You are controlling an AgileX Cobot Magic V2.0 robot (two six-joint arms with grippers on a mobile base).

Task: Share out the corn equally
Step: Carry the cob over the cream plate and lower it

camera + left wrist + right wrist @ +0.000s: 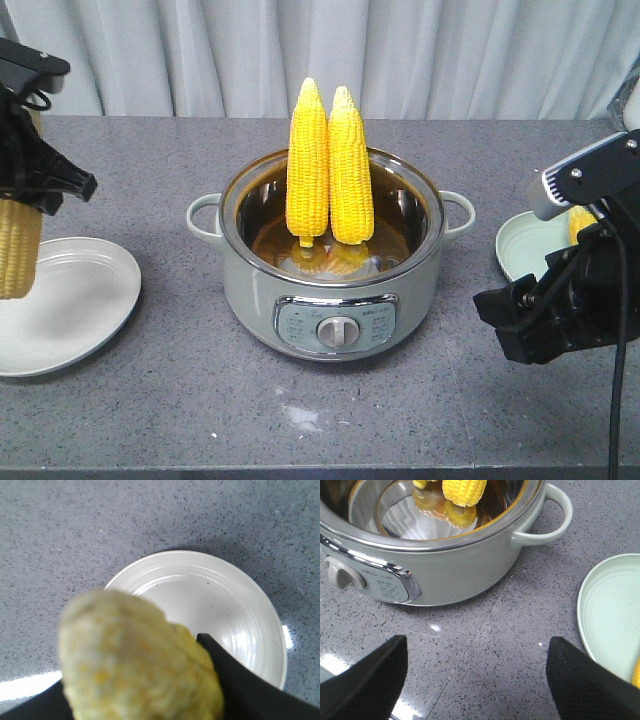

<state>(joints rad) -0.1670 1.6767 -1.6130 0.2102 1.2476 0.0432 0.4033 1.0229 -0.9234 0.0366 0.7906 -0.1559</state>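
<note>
Two cobs of corn (308,160) (350,165) stand upright, side by side, leaning on the back wall of the cooker pot (250,290). My left gripper (35,195) is shut on a third cob (18,245), which hangs vertically over the white plate (70,300). In the left wrist view this cob (135,660) is blurred and fills the jaws above the white plate (215,595). Another cob (582,222) lies on the pale green plate (520,250) at the right. My right gripper (476,652) is open and holds nothing over bare table, between the pot (460,565) and the green plate (610,605).
The pot has side handles (203,215) (555,515) and a front control knob (337,331). A small white smear (300,415) marks the grey table near its front edge. A curtain hangs behind the table.
</note>
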